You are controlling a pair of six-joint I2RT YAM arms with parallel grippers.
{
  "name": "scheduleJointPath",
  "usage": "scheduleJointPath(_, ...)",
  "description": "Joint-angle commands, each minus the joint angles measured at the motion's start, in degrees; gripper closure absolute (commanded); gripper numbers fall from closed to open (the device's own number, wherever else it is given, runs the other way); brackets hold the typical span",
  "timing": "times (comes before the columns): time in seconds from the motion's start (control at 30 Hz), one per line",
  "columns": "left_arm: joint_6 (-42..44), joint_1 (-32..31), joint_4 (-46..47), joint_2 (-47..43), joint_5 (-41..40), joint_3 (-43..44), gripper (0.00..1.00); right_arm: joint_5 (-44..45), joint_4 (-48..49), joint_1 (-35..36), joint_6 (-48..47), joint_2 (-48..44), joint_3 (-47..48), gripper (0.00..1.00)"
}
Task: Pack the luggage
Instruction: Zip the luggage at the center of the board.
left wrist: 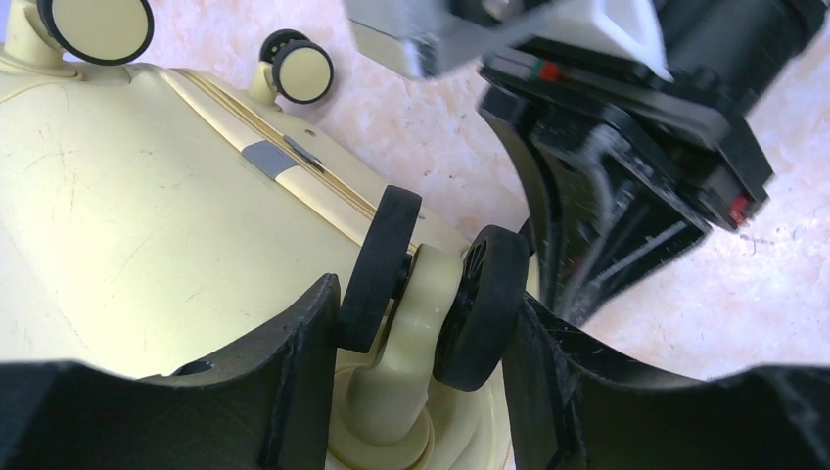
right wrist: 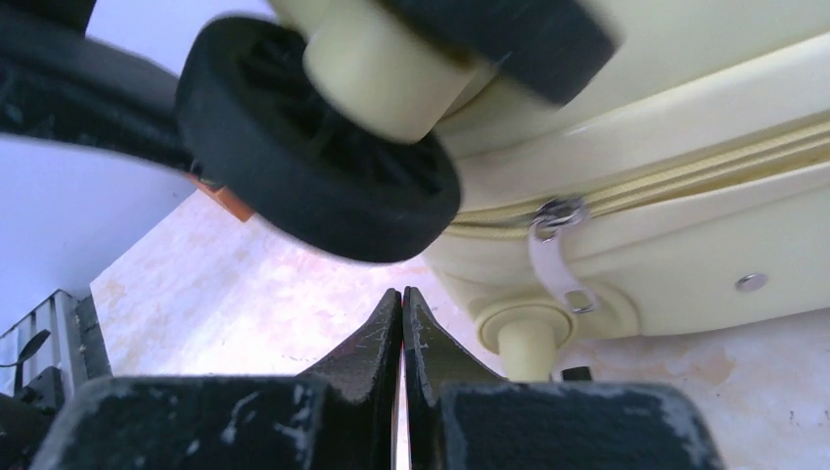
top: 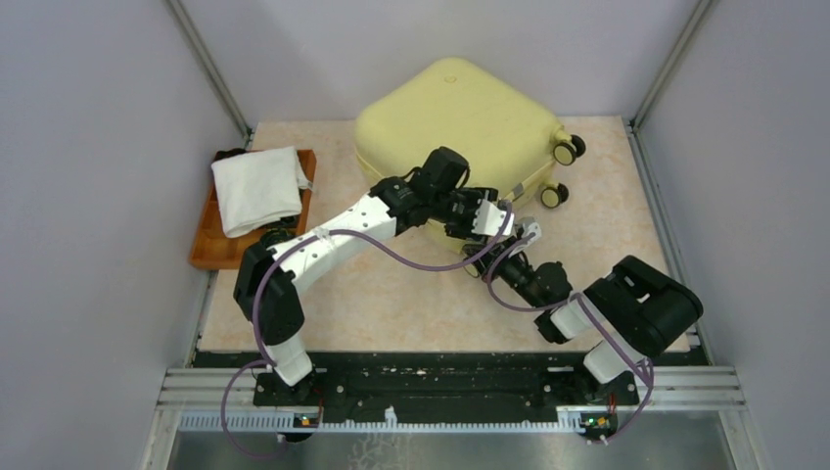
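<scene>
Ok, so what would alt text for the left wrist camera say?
Two black fingers of the left gripper clamp a twin black caster wheel at a corner of the pale yellow luggage, which is closed. Beyond it, the right arm, black and white, hangs over the marbled table.

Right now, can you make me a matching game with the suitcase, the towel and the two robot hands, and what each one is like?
Things:
1. luggage
2. white towel
3. left gripper
4. right gripper

States:
A. shut, holding nothing
B. lying on the brown tray
C. pale yellow, closed
D. clamped on a black wheel

Pairs: 1-C, 2-B, 3-D, 4-A
</scene>
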Motion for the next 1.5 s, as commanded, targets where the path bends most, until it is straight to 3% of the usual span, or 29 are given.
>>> scheduleJointPath(0.0, -17.5, 3.8, 9.6, -1.2, -1.4, 9.2, 1.00, 5.4, 9.5, 2.7, -2.4, 0.8, -0.7, 1.00)
scheduleJointPath(0.23, -19.2, 3.8, 9.7, -0.4, -0.2, 11.2, 1.00, 12.9, 11.3, 4.0, -2.6, 3.1, -1.6, 1.00)
scheduleJointPath(0.33, -18.0, 3.9, 8.9, -1.2, -0.1, 10.6, 1.00, 16.5, 6.6, 1.3, -2.3, -2.2, -5.4, 0.68)
scheduleJointPath(0.43, -17.1, 3.9, 8.7, -2.0, -0.2, 9.4, 1.00, 9.6, -4.1, -3.9, -1.5, -9.8, -6.4, 0.53)
scheduleJointPath(0.57, -17.5, 3.9, 8.6, -2.5, 0.2, 8.9, 1.00, -5.0, -5.8, -9.5, -4.5, -12.3, -5.5, 0.42)
scheduleJointPath(0.77, -18.5, 3.9, 9.2, -2.6, -0.3, 9.1, 1.00, -17.8, -4.6, -15.4, -2.8, -7.5, 0.5, 0.50)
scheduleJointPath(1.1, -19.4, 3.9, 9.9, -2.8, -1.3, 8.9, 1.00, -20.1, -1.1, -16.2, 0.2, 1.2, 6.4, 0.58)
scheduleJointPath(1.33, -19.9, 3.9, 10.6, -2.4, -1.4, 9.1, 1.00, -20.5, -0.7, -16.1, 1.2, 2.2, 8.0, 0.75)
scheduleJointPath(1.47, -20.3, 3.8, 10.9, -1.3, -2.0, 10.6, 1.00, -20.6, -2.3, -15.3, 2.1, 2.8, 8.6, 0.75)
